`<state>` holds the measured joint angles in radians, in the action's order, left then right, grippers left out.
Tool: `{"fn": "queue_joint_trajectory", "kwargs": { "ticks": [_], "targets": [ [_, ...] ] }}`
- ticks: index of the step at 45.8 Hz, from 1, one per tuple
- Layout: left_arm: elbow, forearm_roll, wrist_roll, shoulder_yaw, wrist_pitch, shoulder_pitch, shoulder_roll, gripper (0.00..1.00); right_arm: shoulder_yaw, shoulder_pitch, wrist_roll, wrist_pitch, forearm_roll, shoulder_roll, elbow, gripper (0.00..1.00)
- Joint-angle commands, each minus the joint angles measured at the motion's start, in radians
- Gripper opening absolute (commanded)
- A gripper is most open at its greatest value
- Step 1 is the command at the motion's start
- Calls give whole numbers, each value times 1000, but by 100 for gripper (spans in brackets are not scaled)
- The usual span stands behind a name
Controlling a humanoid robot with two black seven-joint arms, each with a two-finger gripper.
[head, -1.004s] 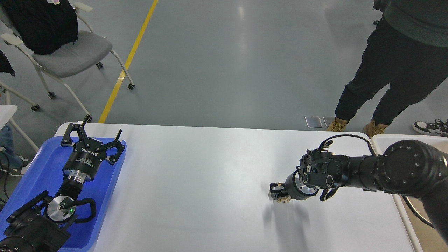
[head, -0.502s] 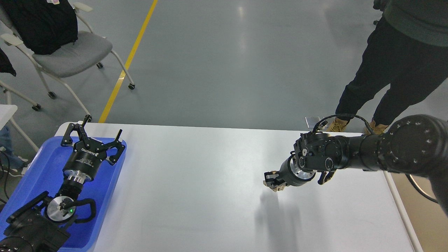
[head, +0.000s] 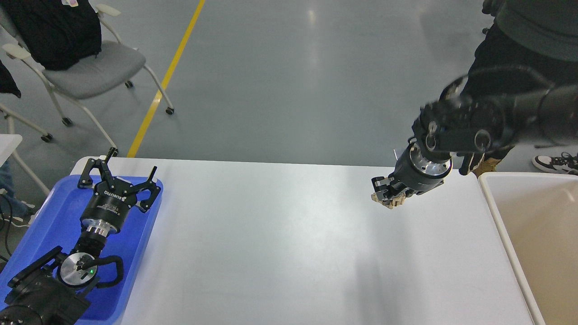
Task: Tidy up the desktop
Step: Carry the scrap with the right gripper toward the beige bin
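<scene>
The white desktop (head: 280, 243) filled the lower frame, its surface bare between the two arms. A blue tray (head: 45, 225) sat on the desktop's left end, and a cream bin (head: 533, 225) stood just beside its right edge. Above the tray, the left gripper (head: 118, 178) hovered with its fingers spread wide. Over the desktop's far right, the right gripper (head: 387, 197) hung clamped around a small tan object (head: 388, 203), too blurred to identify.

A single head camera is looking forward and steeply down, taking in the whole desktop (head: 280, 243) from close above, floor beyond; its far-right edge is seemingly motion-blurred.
</scene>
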<state>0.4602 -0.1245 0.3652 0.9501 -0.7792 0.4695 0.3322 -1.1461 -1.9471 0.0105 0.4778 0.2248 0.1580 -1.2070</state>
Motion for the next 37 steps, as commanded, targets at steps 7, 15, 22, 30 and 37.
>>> {"fn": "queue_joint_trajectory", "kwargs": {
  "ticks": [7,15,22,30,37],
  "targets": [
    [0,0,0,1,0,0,-1,99,-121,-386,0,257,7,87,-120,0],
    [0,0,0,-1,0,0,-1,99,-170,-507,-3,308,18,152,-121,0],
    [0,0,0,-1,0,0,1,99,-204,-555,-9,308,83,285,-109,0],
    [0,0,0,-1,0,0,1,99,-207,-540,-17,252,99,552,29,0],
    [0,0,0,-1,0,0,-1,99,-170,-402,-35,49,93,817,156,0]
  ]
}}
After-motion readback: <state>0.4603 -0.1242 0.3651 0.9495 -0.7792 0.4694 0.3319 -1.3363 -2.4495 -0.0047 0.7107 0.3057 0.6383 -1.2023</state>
